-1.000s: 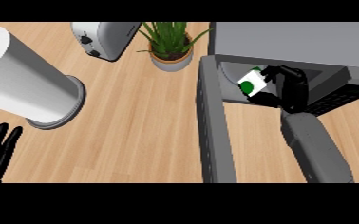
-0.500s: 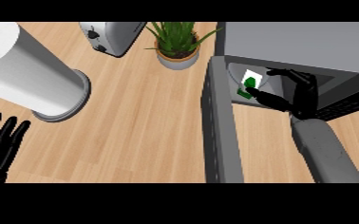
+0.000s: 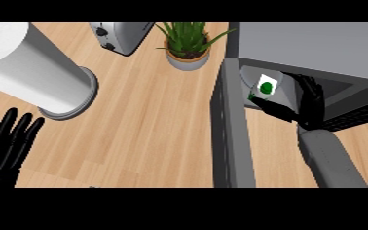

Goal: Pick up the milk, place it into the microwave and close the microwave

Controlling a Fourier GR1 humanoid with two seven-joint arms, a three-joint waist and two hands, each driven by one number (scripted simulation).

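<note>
The milk (image 3: pixel 266 86), a white carton with a green round mark, stands inside the grey microwave (image 3: pixel 302 44), near the left of its opening. Just right of the carton is my right hand (image 3: pixel 310 105), open, its fingers straight and pointing up into the cavity. Its thumb reaches left toward the carton's lower edge, and I cannot tell whether it touches. The microwave door (image 3: pixel 230 131) is swung open and runs down the picture as a long grey bar left of my right forearm. My left hand (image 3: pixel 16 139) rests open at the lower left edge, fingers up.
A tall white cylinder (image 3: pixel 43 73) stands on the wooden counter (image 3: pixel 151 126) at the left. A silver toaster (image 3: pixel 122 34) and a potted plant (image 3: pixel 188 44) stand at the back, the plant close to the microwave's left corner.
My right hand went from curled round the milk to open, and the carton now stands by itself inside the microwave. My left hand shows further up in the view.
</note>
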